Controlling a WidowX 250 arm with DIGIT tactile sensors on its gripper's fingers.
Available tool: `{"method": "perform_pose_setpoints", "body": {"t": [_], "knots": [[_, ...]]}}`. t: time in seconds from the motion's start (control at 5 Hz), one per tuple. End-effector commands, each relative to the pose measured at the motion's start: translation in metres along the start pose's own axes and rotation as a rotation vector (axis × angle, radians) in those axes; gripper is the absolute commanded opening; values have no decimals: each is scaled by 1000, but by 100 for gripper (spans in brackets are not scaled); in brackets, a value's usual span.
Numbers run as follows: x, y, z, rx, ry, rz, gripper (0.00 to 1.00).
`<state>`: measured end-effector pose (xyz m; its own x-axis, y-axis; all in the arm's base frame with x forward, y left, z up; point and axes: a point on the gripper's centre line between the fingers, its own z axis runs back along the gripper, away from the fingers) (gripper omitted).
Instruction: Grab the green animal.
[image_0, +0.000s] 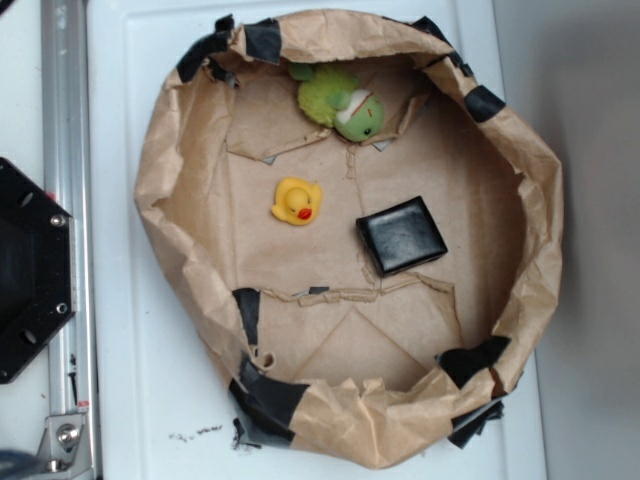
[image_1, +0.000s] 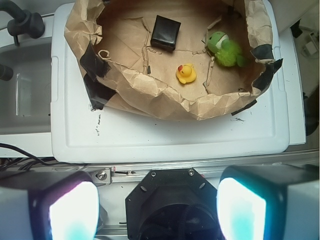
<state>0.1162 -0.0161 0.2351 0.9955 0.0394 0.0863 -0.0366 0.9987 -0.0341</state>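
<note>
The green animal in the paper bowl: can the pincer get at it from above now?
Probably yes. The green animal lies uncovered, clear of the duck, though the paper wall stands close beside it. The open pincer is far off.

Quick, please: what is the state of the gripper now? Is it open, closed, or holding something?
Gripper: open and holding nothing; the green animal lies far off in the paper bowl.
</note>
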Motion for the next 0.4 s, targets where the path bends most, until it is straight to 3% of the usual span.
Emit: {"method": "perform_pose_setpoints", "body": {"t": [0.0,0.2], "knots": [[0,0,0,0,0,0,100],[48,30,-32,254,-27,53,100]]}}
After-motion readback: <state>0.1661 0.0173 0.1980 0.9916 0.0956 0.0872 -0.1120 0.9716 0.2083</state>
